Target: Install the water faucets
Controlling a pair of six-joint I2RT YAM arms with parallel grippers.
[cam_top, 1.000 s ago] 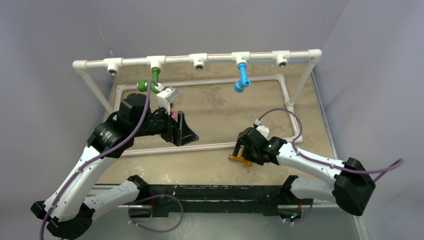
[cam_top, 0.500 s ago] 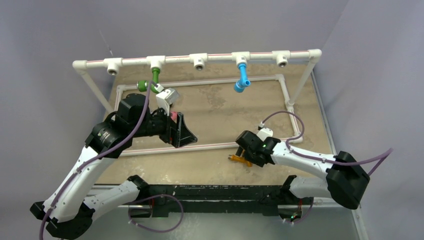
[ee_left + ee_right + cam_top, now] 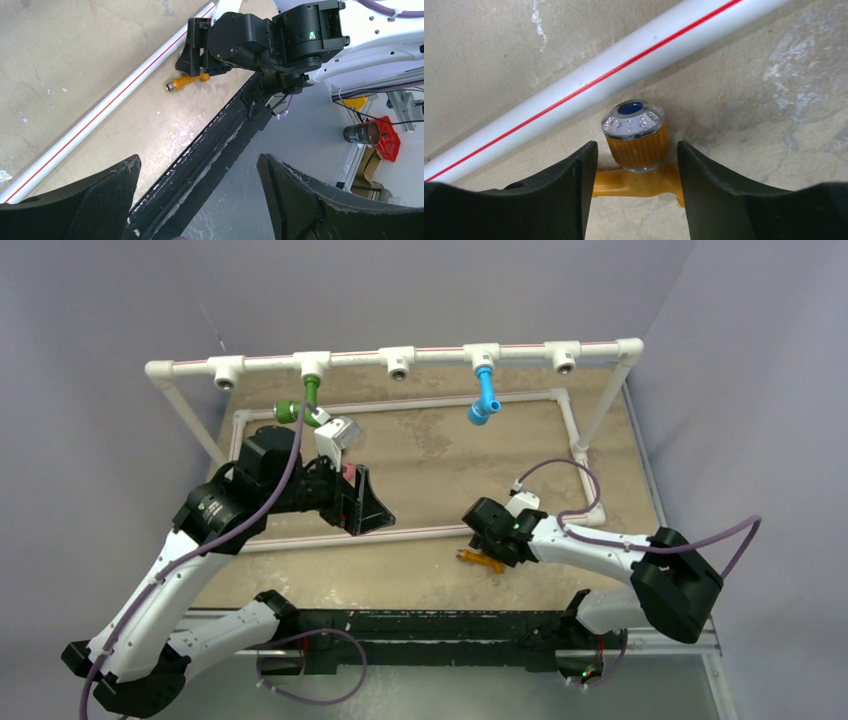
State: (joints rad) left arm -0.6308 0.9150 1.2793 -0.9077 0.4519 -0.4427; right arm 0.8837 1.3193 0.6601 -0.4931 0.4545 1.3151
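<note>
The orange faucet (image 3: 638, 142), laid 9-to-3 o'clock on the counter (image 3: 774, 125) in the right wrist view, is straddled by the closing right hand (image 3: 636, 150).

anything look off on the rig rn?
Only the orange faucet: it lies loose on the table, just outside the white pipe frame, while the green faucet and blue faucet hang from tee sockets. The right gripper straddles it, jaws closing. Nothing looks spilled or broken.
</note>
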